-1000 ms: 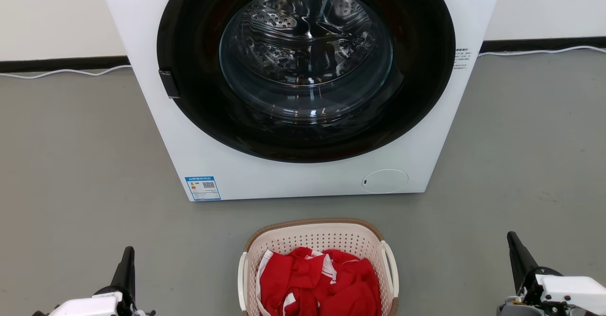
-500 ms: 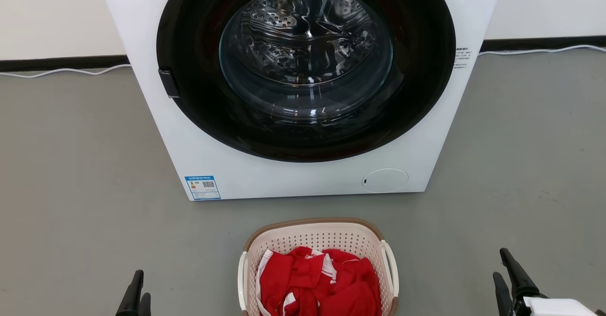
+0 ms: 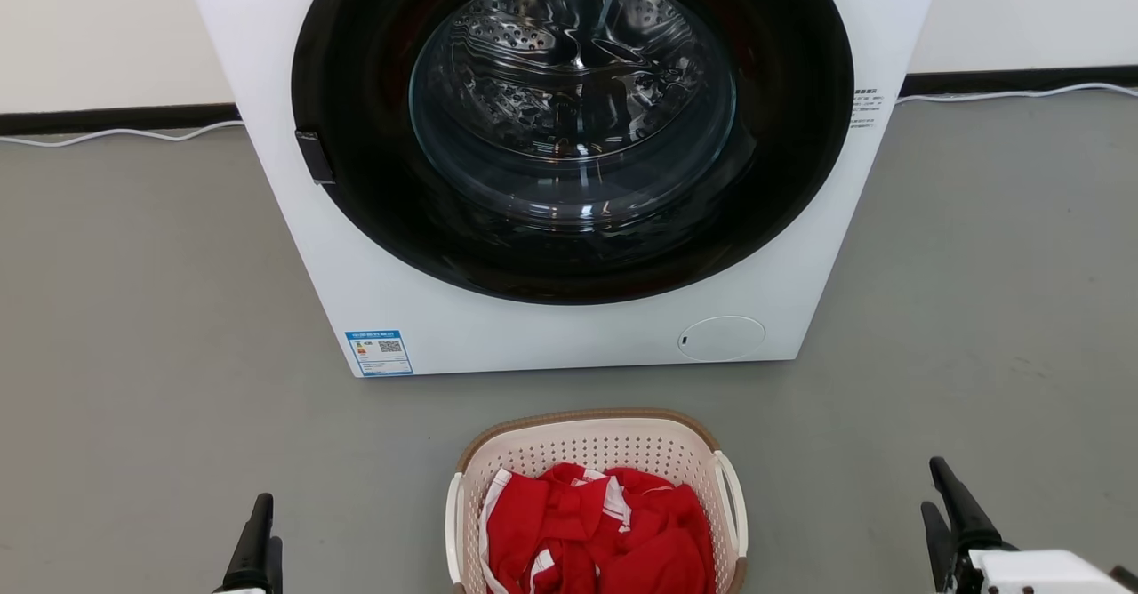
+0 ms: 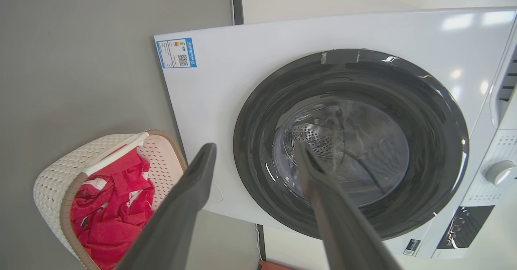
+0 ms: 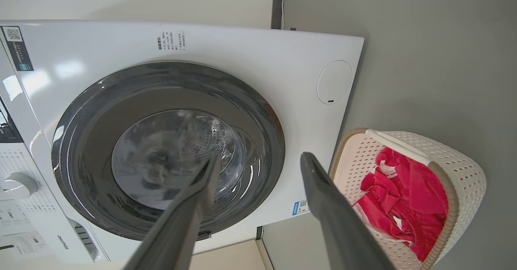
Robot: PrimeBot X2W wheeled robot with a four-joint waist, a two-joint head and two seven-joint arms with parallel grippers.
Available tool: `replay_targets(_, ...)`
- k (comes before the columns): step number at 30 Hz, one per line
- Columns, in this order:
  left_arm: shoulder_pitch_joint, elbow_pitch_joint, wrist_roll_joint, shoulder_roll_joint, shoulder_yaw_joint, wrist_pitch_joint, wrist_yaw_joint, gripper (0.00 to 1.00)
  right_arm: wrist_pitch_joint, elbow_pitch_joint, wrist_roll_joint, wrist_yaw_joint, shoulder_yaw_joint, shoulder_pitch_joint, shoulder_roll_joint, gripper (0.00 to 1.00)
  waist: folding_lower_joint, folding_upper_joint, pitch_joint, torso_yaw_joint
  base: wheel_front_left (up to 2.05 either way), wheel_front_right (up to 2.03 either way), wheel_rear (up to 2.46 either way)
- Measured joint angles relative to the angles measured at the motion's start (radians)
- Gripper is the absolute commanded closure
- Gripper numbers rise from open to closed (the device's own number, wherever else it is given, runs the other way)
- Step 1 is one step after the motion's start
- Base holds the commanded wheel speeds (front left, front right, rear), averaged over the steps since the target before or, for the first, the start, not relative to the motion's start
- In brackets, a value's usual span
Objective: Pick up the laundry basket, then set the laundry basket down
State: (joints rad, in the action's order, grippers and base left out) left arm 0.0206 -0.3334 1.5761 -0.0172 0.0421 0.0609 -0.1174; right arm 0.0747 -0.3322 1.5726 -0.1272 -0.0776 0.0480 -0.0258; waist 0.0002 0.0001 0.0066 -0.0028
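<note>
1. Here, in the head view, the laundry basket point(image 3: 591, 418) sits on the grey floor point(image 3: 133, 354) at the bottom centre. It is near the white washer point(image 3: 533, 336) but apart from it, and a red garment point(image 3: 605, 532) is heaped inside. The washer's front rises just behind the basket's far rim, its round dark door shut. The left claw point(image 3: 267, 532) pokes up at the lower left and the right claw point(image 3: 931, 485) at the lower right. Each is well apart from the basket's white handles, with floor between. A white cable point(image 3: 116, 134) runs along the foot of the wall.
2. In the left wrist view, the left claw point(image 4: 255, 148) has its two dark fingers spread wide, gripping nothing, and they point at the washer door. The basket point(image 4: 60, 173) lies at that view's lower left, near the washer's bottom edge. A blue label point(image 4: 176, 53) marks the washer's corner and a knob point(image 4: 500, 172) shows at the right.
3. In the right wrist view, the right claw point(image 5: 260, 157) is likewise spread and empty, aimed at the washer door. The basket point(image 5: 464, 165) sits at the lower right, off to the side of the fingers.
</note>
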Motion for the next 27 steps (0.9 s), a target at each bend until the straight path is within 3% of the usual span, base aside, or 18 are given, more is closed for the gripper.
replay_targets(11,0.013,0.001,-0.100,-0.008,-0.026,-0.030,0.000,0.00,-0.042,-0.003,-0.063,0.000,0.062,0.037,-0.032,0.00,0.0000,0.0000,0.001,-0.002,0.00,0.00,0.00)
replay_targets(27,0.032,0.013,-0.361,-0.025,-0.063,-0.074,0.000,0.00,-0.087,-0.019,-0.266,0.000,0.107,0.081,-0.058,0.00,-0.0001,0.0000,0.004,-0.005,0.00,0.00,0.00)
